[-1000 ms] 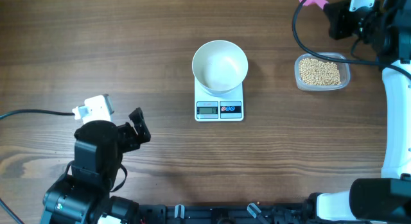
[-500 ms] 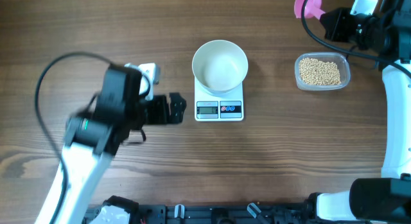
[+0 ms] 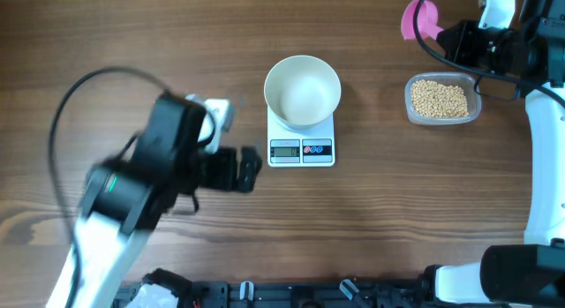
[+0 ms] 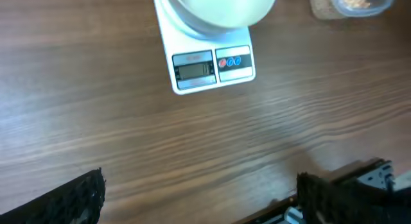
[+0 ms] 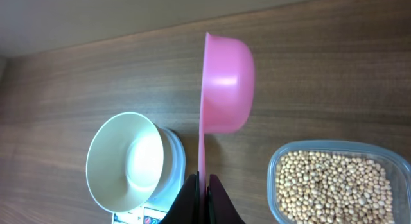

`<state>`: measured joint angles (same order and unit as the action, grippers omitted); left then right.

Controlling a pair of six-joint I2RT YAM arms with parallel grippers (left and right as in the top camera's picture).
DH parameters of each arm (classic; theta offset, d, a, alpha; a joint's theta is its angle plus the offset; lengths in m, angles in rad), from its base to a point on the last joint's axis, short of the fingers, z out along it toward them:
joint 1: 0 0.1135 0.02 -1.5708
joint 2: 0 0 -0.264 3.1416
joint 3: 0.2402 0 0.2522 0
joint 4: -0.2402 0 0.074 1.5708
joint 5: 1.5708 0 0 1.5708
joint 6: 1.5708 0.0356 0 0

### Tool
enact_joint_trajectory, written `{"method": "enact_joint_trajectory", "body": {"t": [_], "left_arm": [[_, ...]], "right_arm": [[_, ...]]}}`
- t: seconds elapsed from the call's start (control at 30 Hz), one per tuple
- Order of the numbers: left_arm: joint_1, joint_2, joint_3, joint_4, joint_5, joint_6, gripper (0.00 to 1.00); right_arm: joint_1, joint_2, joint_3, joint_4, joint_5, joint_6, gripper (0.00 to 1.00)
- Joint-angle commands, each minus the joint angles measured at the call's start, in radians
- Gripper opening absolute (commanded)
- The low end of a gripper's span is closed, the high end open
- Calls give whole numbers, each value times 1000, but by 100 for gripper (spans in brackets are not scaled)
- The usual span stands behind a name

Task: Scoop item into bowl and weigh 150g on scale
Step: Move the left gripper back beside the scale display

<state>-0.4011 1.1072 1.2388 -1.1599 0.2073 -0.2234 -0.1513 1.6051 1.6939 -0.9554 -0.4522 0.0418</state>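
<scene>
Your right gripper [image 5: 199,197] is clamped on the pink plastic scoop [image 5: 226,83], its long axis running straight out from the fingers [image 5: 221,208], cup on edge. The beige-yellow beans [image 3: 440,98] lie near it in the clear plastic tub [image 3: 409,103] by the worktop's [image 3: 397,220] right edge. The deep white bowl [image 3: 303,89] sits empty on the square white scale [image 3: 302,152]. Your left gripper [image 3: 248,168] gapes, empty.

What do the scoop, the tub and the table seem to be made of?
Scoop: probably plastic, smooth pink with a soft sheen. Tub: clear plastic, since the beans show through its wall. Table: wood or wood-look laminate; brown grain lines run along it.
</scene>
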Motion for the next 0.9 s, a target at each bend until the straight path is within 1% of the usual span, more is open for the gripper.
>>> {"method": "enact_joint_trajectory", "body": {"t": [0.0,0.07,0.13,0.2,0.23,0.3,0.37,0.4,0.6,0.67,0.73,0.87], "left_arm": [[-1,-159,-196,109,-19,-55,100],[-1,-137,-244,172,-18,-88,100],[-1,-72,-247,279,-18,-97,100],[-1,-6,-247,348,-12,-99,100],[-1,27,-247,364,16,-98,100],[-1,78,-247,398,154,-67,100],[-1,97,-247,398,161,-69,100],[-1,97,-247,402,158,-69,100],[-2,66,-247,376,19,-108,100],[-23,11,-247,339,-23,-107,100],[-66,-40,-247,333,-73,-106,100],[-107,-25,-261,335,-90,-118,100]], "right_arm": [[2,9,1,8,-8,11,4],[2,9,1,10,-8,11,4],[2,9,1,8,-8,14,4],[2,9,1,8,-8,14,4],[2,9,1,7,-8,14,4],[2,9,1,5,-8,13,4],[2,9,1,5,-8,13,4],[2,9,1,6,-8,11,4],[2,9,1,3,-8,11,4],[2,9,1,-2,-8,11,4],[2,9,1,-2,-8,11,4],[2,9,1,0,-8,12,4]]}}
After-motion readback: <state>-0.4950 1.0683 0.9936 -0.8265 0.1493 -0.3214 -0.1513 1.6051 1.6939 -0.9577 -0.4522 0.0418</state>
